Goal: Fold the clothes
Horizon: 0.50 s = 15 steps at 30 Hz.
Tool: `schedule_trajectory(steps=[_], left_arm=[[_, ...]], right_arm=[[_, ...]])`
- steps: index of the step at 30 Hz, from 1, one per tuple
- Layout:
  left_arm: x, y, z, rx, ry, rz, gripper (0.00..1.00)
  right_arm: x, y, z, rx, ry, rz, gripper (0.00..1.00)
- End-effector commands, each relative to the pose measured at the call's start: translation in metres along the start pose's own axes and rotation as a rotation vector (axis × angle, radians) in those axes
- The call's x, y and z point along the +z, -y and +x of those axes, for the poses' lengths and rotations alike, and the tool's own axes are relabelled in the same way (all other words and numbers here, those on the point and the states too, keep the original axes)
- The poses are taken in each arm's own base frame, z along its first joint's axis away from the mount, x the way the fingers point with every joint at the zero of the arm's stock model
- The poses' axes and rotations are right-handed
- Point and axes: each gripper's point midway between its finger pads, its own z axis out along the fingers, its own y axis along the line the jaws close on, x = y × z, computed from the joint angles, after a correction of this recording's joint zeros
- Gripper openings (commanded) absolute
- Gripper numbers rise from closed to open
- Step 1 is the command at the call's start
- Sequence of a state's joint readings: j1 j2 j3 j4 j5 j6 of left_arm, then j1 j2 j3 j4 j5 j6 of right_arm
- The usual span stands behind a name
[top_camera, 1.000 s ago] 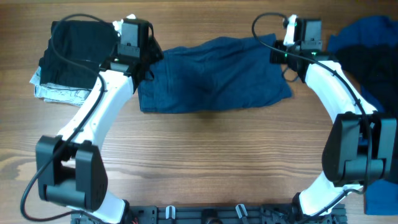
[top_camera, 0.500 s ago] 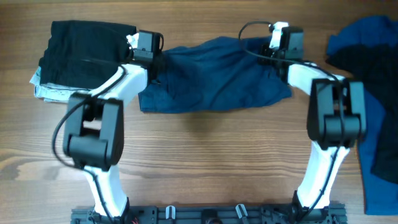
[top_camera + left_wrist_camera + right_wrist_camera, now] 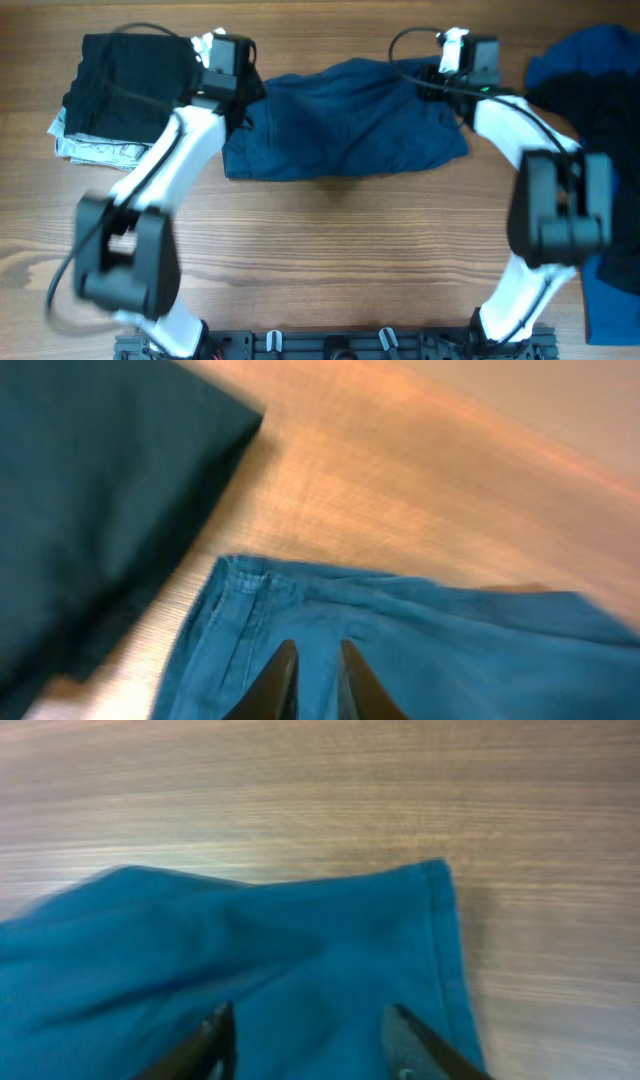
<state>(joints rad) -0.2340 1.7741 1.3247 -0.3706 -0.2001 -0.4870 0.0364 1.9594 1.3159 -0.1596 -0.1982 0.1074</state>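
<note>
Though blurred in the left wrist view, can make out the left tool (image 3: 317, 660) well above the navy trousers (image 3: 345, 120), fingers almost pressed together with only a thin slit between. Cannot tell whether nipping any cloth or merely hovering. Shows a stitched, seamed edge of the trousers just ahead and to the left of this tool, bare desk (image 3: 330, 250) beyond that, and a dark folded garment (image 3: 90, 490) farther off to the tool's left.

Finds the right tool (image 3: 310, 1030) about half open, gripping nothing, poised over the trousers' other end. Places blue cloth beneath and between its fingers, a hemmed corner just ahead and to the right, wood grain past that.

From overhead, puts the trousers stretched between both tools, lying on the desk, somewhat rumpled along the edge nearest the tools. Puts the dark folded garment outboard of the left tool, stacked on a pale patterned piece (image 3: 85, 150). Puts a royal blue heap (image 3: 585, 50) with more black cloth (image 3: 610, 110) outboard of the right tool, apart from the trousers.
</note>
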Motion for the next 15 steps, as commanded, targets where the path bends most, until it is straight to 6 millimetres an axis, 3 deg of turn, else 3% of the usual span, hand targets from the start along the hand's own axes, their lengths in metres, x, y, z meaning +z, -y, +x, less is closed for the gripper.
schedule_trajectory(steps=[1, 4, 7, 11, 15], left_arm=[[-0.038, -0.014, -0.014, -0.003, 0.007, -0.032, 0.23], [-0.034, -0.031, 0.012, -0.001, -0.117, -0.064, 0.34], [-0.023, -0.043, 0.042, -0.003, -0.254, -0.085, 0.41], [-0.001, -0.058, 0.072, 0.004, -0.365, -0.140, 0.47], [0.022, -0.066, 0.098, 0.010, -0.442, -0.173, 0.54]], right_arm=[[-0.065, -0.005, -0.016, -0.002, -0.003, 0.069, 0.53], [-0.083, 0.001, 0.014, -0.001, -0.132, 0.108, 0.52], [-0.087, 0.014, 0.045, 0.004, -0.256, 0.164, 0.47], [-0.083, 0.028, 0.063, 0.023, -0.324, 0.202, 0.48], [-0.077, 0.040, 0.068, 0.037, -0.338, 0.206, 0.47]])
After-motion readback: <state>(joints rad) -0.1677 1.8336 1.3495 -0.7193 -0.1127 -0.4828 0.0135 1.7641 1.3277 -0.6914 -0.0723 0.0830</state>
